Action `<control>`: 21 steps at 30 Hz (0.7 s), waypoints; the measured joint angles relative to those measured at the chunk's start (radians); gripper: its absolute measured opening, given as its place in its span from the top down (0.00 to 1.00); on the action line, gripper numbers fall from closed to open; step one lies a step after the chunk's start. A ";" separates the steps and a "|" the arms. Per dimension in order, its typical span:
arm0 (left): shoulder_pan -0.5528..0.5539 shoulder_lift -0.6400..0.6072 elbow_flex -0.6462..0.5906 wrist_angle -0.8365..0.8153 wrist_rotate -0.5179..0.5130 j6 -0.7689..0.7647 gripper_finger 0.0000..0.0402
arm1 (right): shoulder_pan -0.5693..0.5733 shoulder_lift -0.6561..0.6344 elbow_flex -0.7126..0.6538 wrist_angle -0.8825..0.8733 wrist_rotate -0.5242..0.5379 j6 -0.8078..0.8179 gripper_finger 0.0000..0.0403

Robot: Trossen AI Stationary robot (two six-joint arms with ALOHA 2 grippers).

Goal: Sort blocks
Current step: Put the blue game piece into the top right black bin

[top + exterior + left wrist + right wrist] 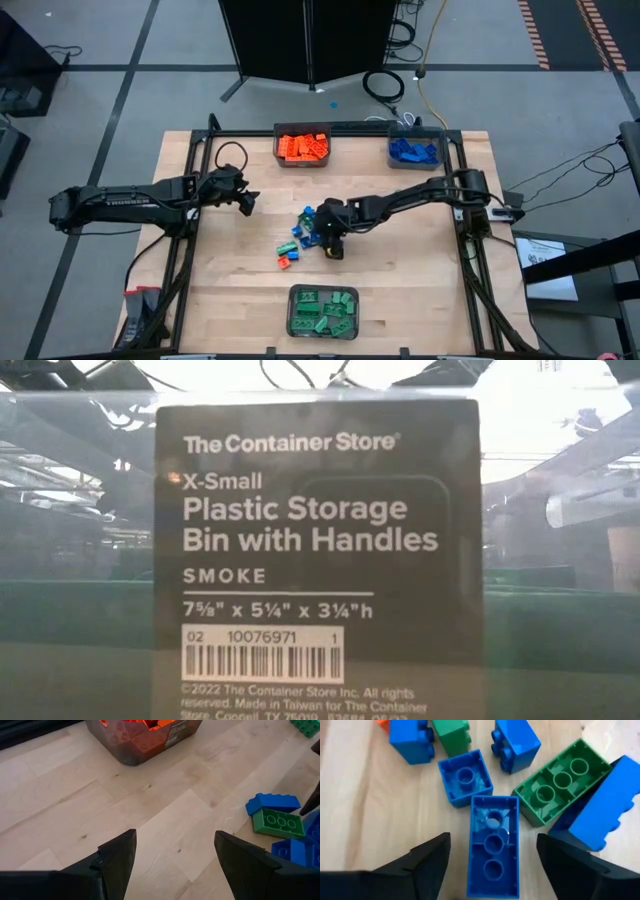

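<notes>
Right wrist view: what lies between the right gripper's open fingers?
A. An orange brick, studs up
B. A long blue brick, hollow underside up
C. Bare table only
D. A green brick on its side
B: the long blue brick lies hollow side up in the gap of the right gripper, its fingers open either side.

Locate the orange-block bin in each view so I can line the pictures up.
High view: the orange-block bin sits at the table's far edge, left of the blue-block bin.
Low view: not identifiable; a grey bin's label fills the picture.
Left wrist view: the bin's corner, orange bricks inside, shows beyond the open left gripper.
Right wrist view: not in it.
Shared landmark: the loose block pile at mid-table.
</notes>
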 joint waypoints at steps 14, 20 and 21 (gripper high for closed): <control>0.000 0.000 0.000 -0.007 0.001 0.005 0.33 | -0.007 0.033 0.102 -0.208 0.030 -0.025 0.73; 0.000 0.000 0.000 -0.007 0.001 0.005 0.33 | -0.013 -0.005 0.207 -0.324 0.037 -0.057 0.73; 0.000 0.000 0.000 -0.008 0.001 0.005 0.33 | -0.017 -0.025 0.216 -0.349 0.047 -0.073 0.73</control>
